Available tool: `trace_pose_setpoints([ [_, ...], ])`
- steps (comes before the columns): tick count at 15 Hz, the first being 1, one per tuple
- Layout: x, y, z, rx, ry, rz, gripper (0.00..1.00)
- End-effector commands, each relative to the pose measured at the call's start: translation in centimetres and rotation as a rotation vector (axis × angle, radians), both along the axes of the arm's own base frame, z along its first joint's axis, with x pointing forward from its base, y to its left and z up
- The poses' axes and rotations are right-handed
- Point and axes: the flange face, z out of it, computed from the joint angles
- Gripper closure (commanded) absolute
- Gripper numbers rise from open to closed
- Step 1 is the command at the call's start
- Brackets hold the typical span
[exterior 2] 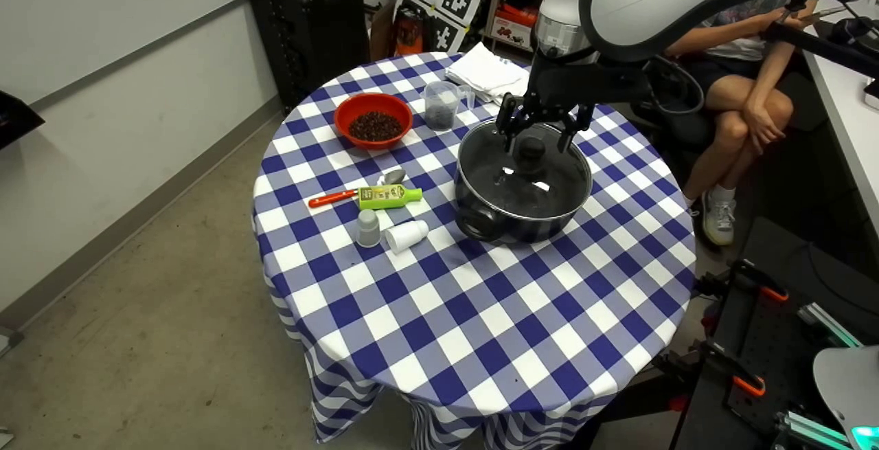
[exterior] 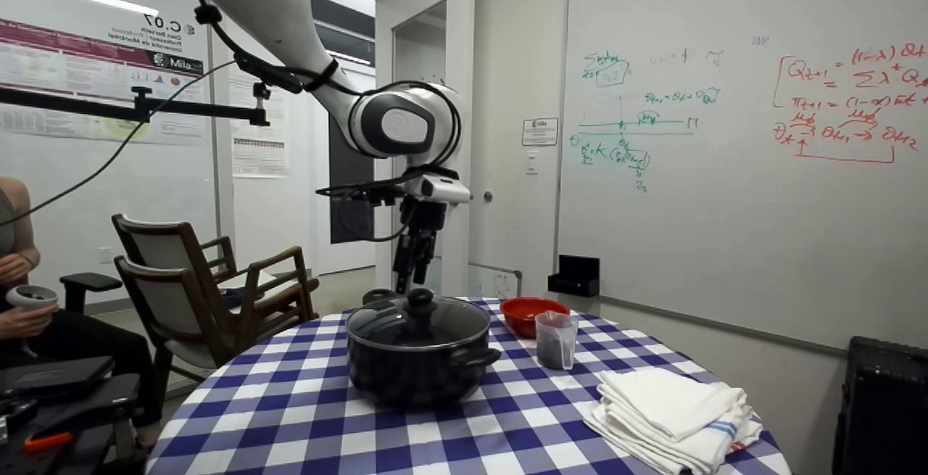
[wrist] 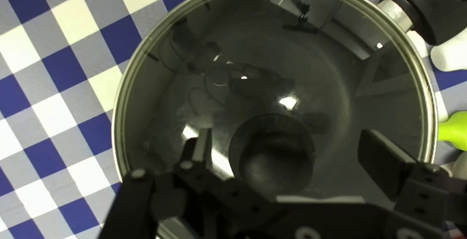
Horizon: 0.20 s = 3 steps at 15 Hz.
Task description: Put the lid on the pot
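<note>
round clear-glass lid [exterior 2: 515, 185] sits on wide black pot [exterior: 409, 377]; placing looks done; black gripper [exterior 2: 537, 146], spread wide, empty, should rise.

In an exterior view, your gripper [exterior 2: 537, 144] hangs over the pot [exterior 2: 532, 231] — jaws spread, one each side of the knob [exterior 2: 530, 153] on the lid [exterior 2: 494, 178]. Lid's on the pot, approx. level. On the checked tablecloth [exterior 2: 494, 316] you've also got a red bowl [exterior 2: 373, 145] w/ dark bits [exterior 2: 375, 127], a meas. cup [exterior 2: 439, 97] w/ dark stuff [exterior 2: 440, 119], white cloths [exterior 2: 484, 72], a green btl. [exterior 2: 384, 196] overlapping a red-handled utensil [exterior 2: 332, 198], a small grey container [exterior 2: 368, 229] & a white container [exterior 2: 406, 235], tipped.
</note>
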Motion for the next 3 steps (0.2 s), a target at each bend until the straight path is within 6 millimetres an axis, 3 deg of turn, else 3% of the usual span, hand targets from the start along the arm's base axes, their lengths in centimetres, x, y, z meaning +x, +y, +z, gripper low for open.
trace_pose_setpoints([
  [1, 0.01, -0.03, 0.00, 0.000, 0.001, 0.000, 0.00],
  [3, 0.00, -0.07, -0.01, 0.000, 0.002, -0.001, 0.00],
])
